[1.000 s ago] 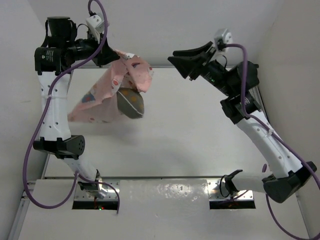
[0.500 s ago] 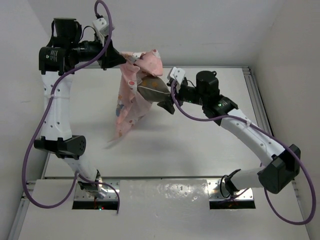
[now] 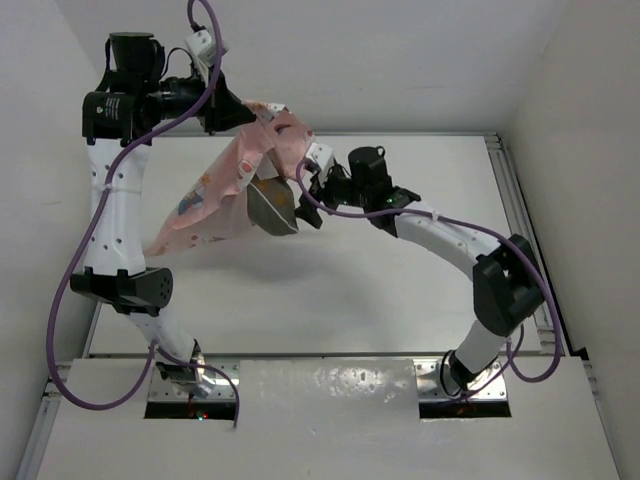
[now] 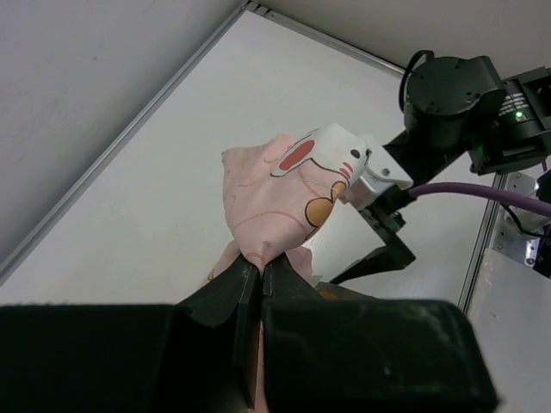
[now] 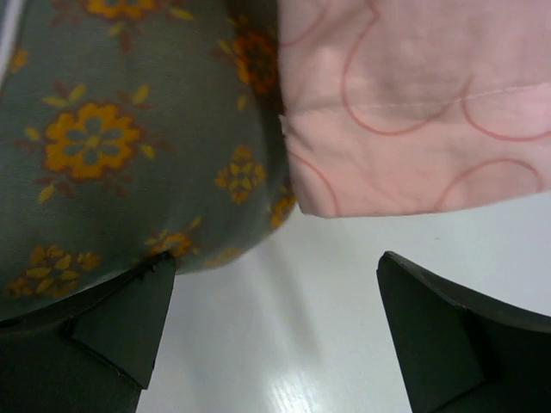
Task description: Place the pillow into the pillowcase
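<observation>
My left gripper [image 3: 238, 112] is raised at the back left, shut on a bunched corner of the pink printed pillowcase [image 3: 215, 195], which hangs down and to the left above the table. In the left wrist view the fingertips [image 4: 250, 274] pinch the pillowcase [image 4: 280, 194]. The grey-olive pillow [image 3: 270, 205], with orange flowers, pokes out of the case's lower right side. My right gripper [image 3: 303, 200] is right next to it. In the right wrist view this gripper [image 5: 275, 297] is open, its left finger [image 5: 120, 323] against the pillow [image 5: 129, 129], below the pillowcase [image 5: 413, 103] hem.
The white table [image 3: 380, 280] lies under the hanging cloth, with a metal rail [image 3: 520, 220] along its right side and white walls [image 3: 400, 50] behind and at both sides. The right arm [image 3: 450, 235] stretches across the table's middle.
The right arm swung down from high at the right to the pillow and its jaws opened. The hanging pillowcase swung right, then back left. The left gripper stayed shut.
</observation>
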Controlling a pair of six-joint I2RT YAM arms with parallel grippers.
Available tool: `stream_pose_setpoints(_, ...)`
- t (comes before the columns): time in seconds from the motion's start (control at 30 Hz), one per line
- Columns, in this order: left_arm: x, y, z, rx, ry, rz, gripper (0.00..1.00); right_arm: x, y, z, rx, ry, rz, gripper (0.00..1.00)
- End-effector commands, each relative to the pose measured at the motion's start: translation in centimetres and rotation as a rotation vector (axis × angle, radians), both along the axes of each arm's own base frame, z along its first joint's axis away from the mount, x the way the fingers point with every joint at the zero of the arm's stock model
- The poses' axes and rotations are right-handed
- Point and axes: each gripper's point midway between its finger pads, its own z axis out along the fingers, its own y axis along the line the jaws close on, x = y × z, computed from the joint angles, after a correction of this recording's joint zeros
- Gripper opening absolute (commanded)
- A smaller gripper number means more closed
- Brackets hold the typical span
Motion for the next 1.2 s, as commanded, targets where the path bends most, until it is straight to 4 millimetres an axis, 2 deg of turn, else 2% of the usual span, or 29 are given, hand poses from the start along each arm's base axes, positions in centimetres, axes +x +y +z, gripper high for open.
stream_pose_setpoints(0.0, -1.3, -0.4, 4.1, -0.009, -0.196, -0.036, 0.00, -3.1, 0.5, 4.9, 0.117, -0.109, 0.094, 0.99)
stream_pose_setpoints(0.07, -1.1, -0.3, 3.8, -0.003, -0.194, -0.036, 0.00, -4.0, -0.3, 5.8, 0.126, -0.134, 0.090, 0.99)
stream_pose_setpoints(0.1, -1.0, -0.4, 3.8, -0.004, -0.194, -0.039, 0.00, -4.3, -0.6, 5.1, 0.109, -0.135, 0.089, 0.99)
stream_pose_setpoints(0.17, -0.9, -0.4, 3.8, -0.008, -0.190, -0.041, 0.00, -5.1, -1.2, 4.9, 0.080, -0.144, 0.102, 0.99)
stream_pose_setpoints(0.2, -0.7, -0.6, 3.8, -0.020, -0.183, -0.047, 0.00, -6.0, -2.1, 2.1, -0.029, -0.115, 0.123, 0.98)
stream_pose_setpoints(0.23, -0.7, -0.6, 3.8, -0.020, -0.183, -0.047, 0.00, -6.0, -2.2, 2.1, -0.030, -0.115, 0.123, 0.98)
stream_pose_setpoints(0.3, -0.6, -0.7, 3.7, -0.025, -0.177, -0.053, 0.00, -6.3, -2.5, 0.3, -0.072, -0.097, 0.113, 0.99)
stream_pose_setpoints(0.37, -0.6, -0.8, 3.6, -0.033, -0.169, -0.062, 0.00, -5.9, -2.1, 0.6, -0.044, -0.117, 0.067, 0.99)
stream_pose_setpoints(0.47, -0.4, -0.9, 3.6, -0.040, -0.161, -0.065, 0.00, -4.5, -0.7, 3.0, 0.059, -0.191, -0.019, 0.99)
stream_pose_setpoints(0.5, -0.5, -1.0, 3.7, -0.042, -0.163, -0.066, 0.00, -3.3, 0.0, 4.3, 0.093, -0.227, -0.060, 0.99)
stream_pose_setpoints(0.53, -0.5, -1.0, 3.7, -0.044, -0.161, -0.066, 0.00, -2.4, 0.1, 4.5, 0.090, -0.237, -0.121, 0.99)
stream_pose_setpoints(0.57, -0.4, -1.1, 3.7, -0.045, -0.160, -0.067, 0.00, -1.8, 0.7, 6.0, 0.109, -0.259, -0.140, 0.99)
stream_pose_setpoints(0.6, -0.5, -1.2, 3.7, -0.047, -0.159, -0.072, 0.00, -1.4, 1.1, 6.0, 0.105, -0.262, -0.156, 0.99)
stream_pose_setpoints(0.63, -0.4, -1.2, 3.7, -0.047, -0.162, -0.071, 0.00, -1.0, 1.6, 5.0, 0.086, -0.255, -0.166, 0.99)
stream_pose_setpoints(0.7, -0.7, -1.3, 3.8, -0.048, -0.163, -0.077, 0.00, -1.7, 2.8, 4.9, 0.065, -0.300, -0.150, 0.99)
stream_pose_setpoints(0.73, -0.6, -1.2, 3.8, -0.046, -0.167, -0.076, 0.00, -2.9, 3.7, 5.0, 0.064, -0.325, -0.115, 0.99)
stream_pose_setpoints(0.77, -0.6, -1.1, 3.8, -0.041, -0.170, -0.072, 0.00, -4.0, 3.7, 3.8, 0.018, -0.367, -0.066, 0.99)
stream_pose_setpoints(0.87, -0.4, -0.8, 3.6, -0.029, -0.173, -0.058, 0.00, -6.7, 4.0, 6.1, 0.036, -0.535, 0.000, 0.99)
stream_pose_setpoints(0.9, -0.2, -0.5, 3.5, -0.026, -0.174, -0.050, 0.00, -7.3, 3.6, 5.4, 0.000, -0.550, 0.007, 0.99)
stream_pose_setpoints(0.93, -0.2, -0.3, 3.6, -0.027, -0.177, -0.047, 0.00, -8.1, 3.5, 6.2, -0.016, -0.595, 0.021, 0.99)
stream_pose_setpoints(1.07, 0.0, 0.2, 3.7, -0.029, -0.182, -0.039, 0.00, -9.5, 2.5, 5.3, -0.069, -0.578, 0.044, 0.99)
stream_pose_setpoints(1.17, 0.0, 0.2, 3.7, -0.032, -0.180, -0.044, 0.00, -9.7, 2.9, 4.2, -0.088, -0.556, 0.089, 0.99)
